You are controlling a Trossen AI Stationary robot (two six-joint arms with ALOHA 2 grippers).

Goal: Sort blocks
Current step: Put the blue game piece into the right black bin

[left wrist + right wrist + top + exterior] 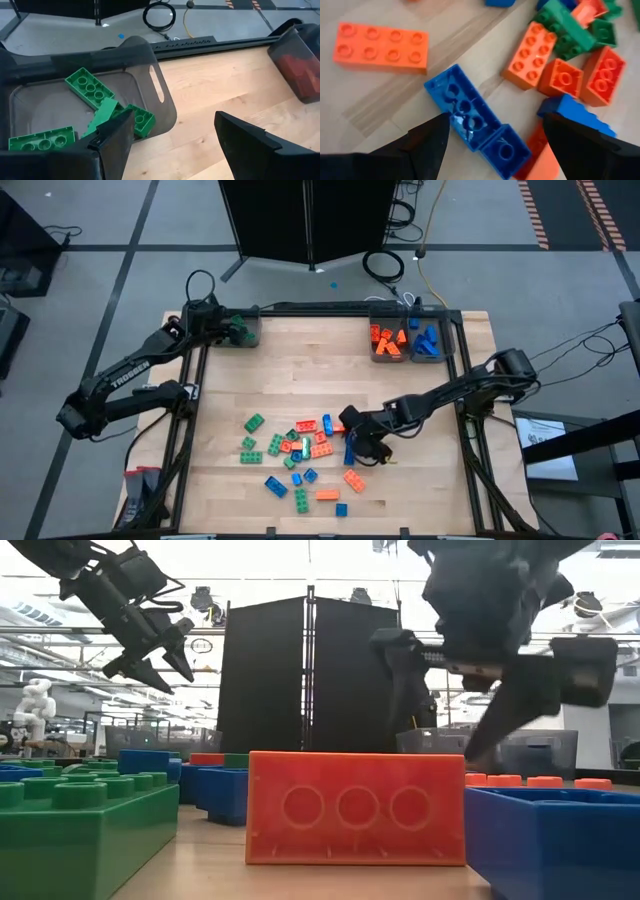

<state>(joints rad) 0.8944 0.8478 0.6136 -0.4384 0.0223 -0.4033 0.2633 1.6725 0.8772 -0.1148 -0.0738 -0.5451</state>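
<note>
Table: pale wooden top (pixel 300 370) inside a dark frame, with two dark arms reaching in from either side.
Left gripper: (pixel 238 330) held over the grey bin (pixel 150 60) at the far left corner; its fingers (pixel 112 145) stand well apart with nothing between them.
Left bin contents: several green blocks (pixel 90 89) lie loose in it, one long piece flat with hollow underside up, others tilted against each other.
Right gripper: (pixel 492 135) low over the right edge of the loose pile, near the middle of the table; fingers spread wide, holding nothing.
Blue brick: (pixel 475 120) a long blue piece lying upside down, hollow underside up, directly between the right gripper's fingers; whether either finger touches it cannot be told.
Orange brick: (pixel 381 46) long, studs up, flat on the wood just beside the blue brick, apart from it.
Loose pile: green, orange and blue blocks (pixel 300 450) scattered across the near half of the table, thickest around the right gripper, with a few strays toward the near edge.
Orange bin: (pixel 388 340) at the far right of the table, holding orange pieces.
Blue bin: (pixel 428 340) just beside the orange bin on its right, holding blue pieces.
Low view foreground: an orange block (pixel 355 808) on its side, three round sockets facing the camera, between a green block (pixel 85 815) and a blue block (pixel 550 835).
</note>
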